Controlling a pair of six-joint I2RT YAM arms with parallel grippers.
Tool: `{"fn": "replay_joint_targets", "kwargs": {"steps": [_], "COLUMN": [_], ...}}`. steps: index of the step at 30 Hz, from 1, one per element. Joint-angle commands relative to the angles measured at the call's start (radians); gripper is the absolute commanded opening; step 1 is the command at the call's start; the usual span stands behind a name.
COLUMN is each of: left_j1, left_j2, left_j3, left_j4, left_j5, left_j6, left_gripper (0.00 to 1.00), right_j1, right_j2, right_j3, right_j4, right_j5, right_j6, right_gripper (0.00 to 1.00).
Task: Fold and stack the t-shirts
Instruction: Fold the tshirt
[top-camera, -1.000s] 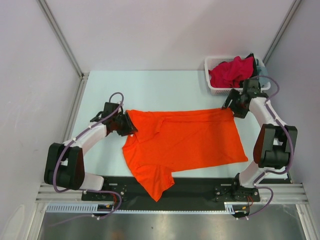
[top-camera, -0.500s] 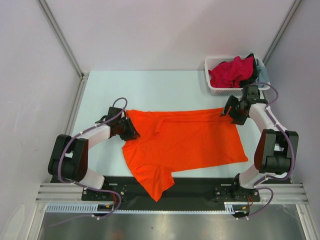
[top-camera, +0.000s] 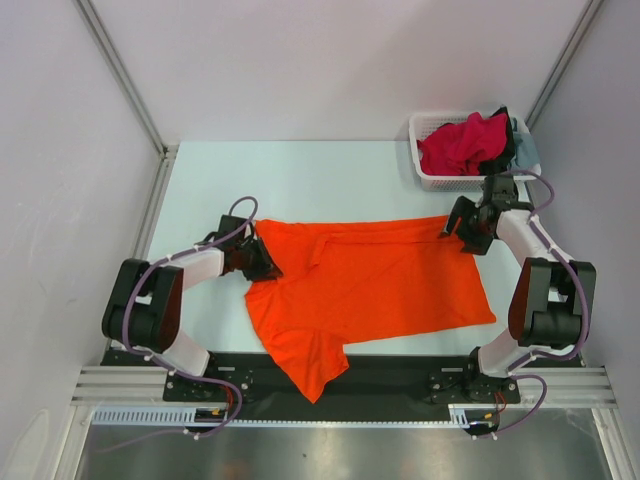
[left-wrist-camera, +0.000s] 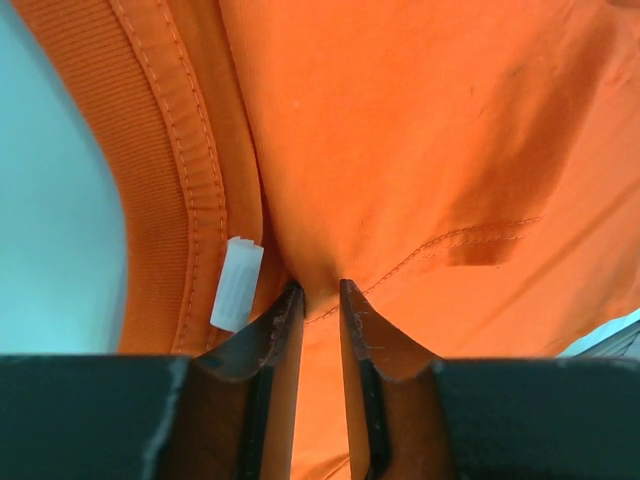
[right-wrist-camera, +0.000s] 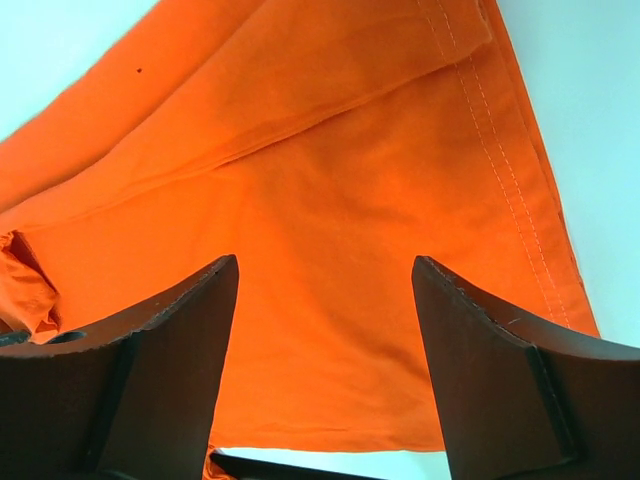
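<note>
The bright orange t-shirt (top-camera: 370, 285) lies spread on the pale table, collar end at the left, hem at the right, one sleeve hanging over the near edge. My left gripper (top-camera: 262, 262) is closing on its cloth (left-wrist-camera: 400, 150) beside the ribbed collar (left-wrist-camera: 150, 190) and white tag (left-wrist-camera: 237, 284). My right gripper (top-camera: 452, 226) is open over the shirt's far right hem corner (right-wrist-camera: 330, 200), jaws wide apart, nothing between them. The crimson-pink shirt (top-camera: 460, 142) fills the basket, with black cloth (top-camera: 503, 142) and grey-blue cloth (top-camera: 527, 150) at its right.
The white mesh basket (top-camera: 428, 174) stands at the table's far right corner, just behind my right arm. Metal frame posts (top-camera: 120, 75) rise at the back corners. A black rail (top-camera: 400, 375) runs along the near edge under the shirt's sleeve.
My left gripper has slid right and closer onto the collar area. My right gripper has moved a little left and nearer over the hem corner. The shirt lies much the same.
</note>
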Motion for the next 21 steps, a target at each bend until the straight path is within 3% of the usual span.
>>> {"fn": "replay_joint_targets", "kwargs": {"steps": [1, 6, 14, 21], "left_j1": [-0.006, -0.006, -0.006, -0.006], "left_j2": [0.027, -0.011, -0.121, -0.23], "left_j3": [0.024, 0.035, 0.058, 0.056], "left_j4": [0.021, -0.013, -0.09, -0.15], "left_j5": [0.021, 0.018, 0.024, 0.03], "left_j6": [-0.005, 0.003, 0.004, -0.014], "left_gripper": [0.19, 0.0, 0.0, 0.0], "right_j1": [-0.01, -0.055, -0.125, -0.128], "right_j2": [-0.003, 0.032, 0.13, 0.204], "right_j3": [-0.005, -0.013, 0.015, 0.044], "right_j4": [0.019, 0.03, 0.097, 0.117], "right_j5": [0.008, 0.019, -0.044, -0.055], "right_j6": [0.008, 0.067, 0.084, 0.087], "right_gripper": [0.75, 0.7, 0.58, 0.55]}}
